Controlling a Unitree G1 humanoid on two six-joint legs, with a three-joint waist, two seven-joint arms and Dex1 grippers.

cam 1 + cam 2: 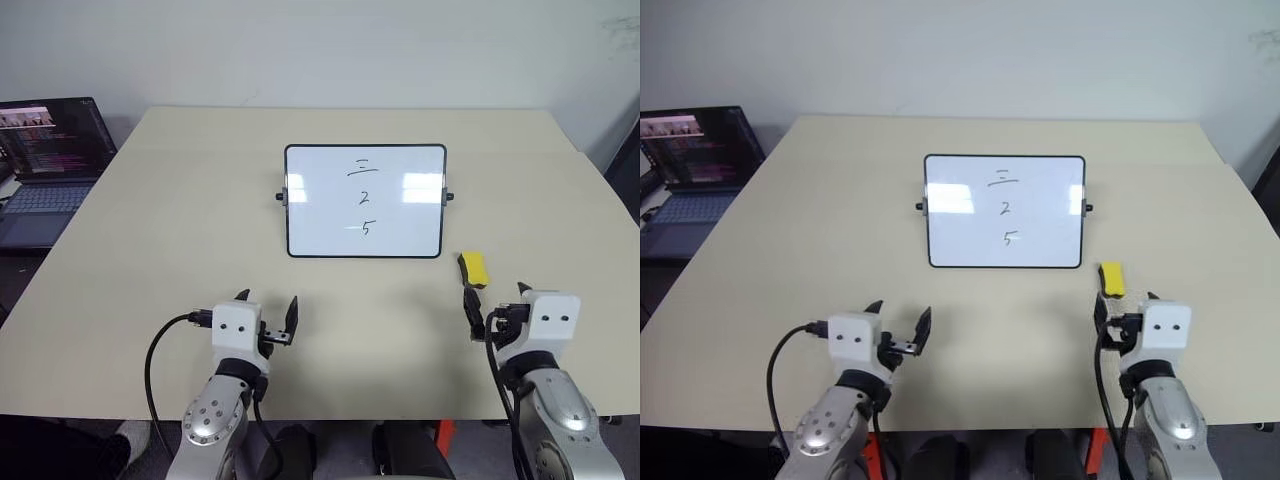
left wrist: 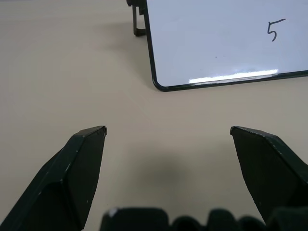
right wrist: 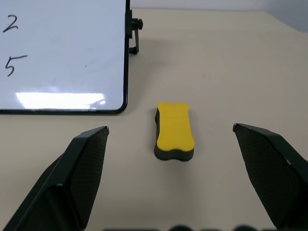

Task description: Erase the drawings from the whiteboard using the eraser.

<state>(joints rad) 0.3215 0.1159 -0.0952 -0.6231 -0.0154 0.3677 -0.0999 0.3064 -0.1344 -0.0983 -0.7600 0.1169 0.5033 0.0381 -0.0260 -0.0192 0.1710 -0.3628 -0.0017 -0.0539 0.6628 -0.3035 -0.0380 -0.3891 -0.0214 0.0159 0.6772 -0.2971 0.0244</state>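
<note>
Eraser (image 3: pixel 174 130) flat on table (image 1: pixel 150 250), yellow side up, just off board (image 1: pixel 365 201) at its 4 o'clock corner, untouched. Drawings (image 1: pixel 364 197) intact mid-board. R gripper (image 3: pixel 171 130) at eraser's 6 o'clock, jaws wide, empty. L gripper (image 2: pixel 168 130) at board's 7 o'clock, also spread, empty. Laptop (image 1: pixel 50 160) at table's 10 o'clock.

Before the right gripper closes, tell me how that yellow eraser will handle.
The eraser lies flat on the table, low and oblong, so it probably won't roll or tip. Its small size suggests it is light. The waisted sides and dark underlayer look soft, so the open right gripper may squeeze it slightly.
</note>
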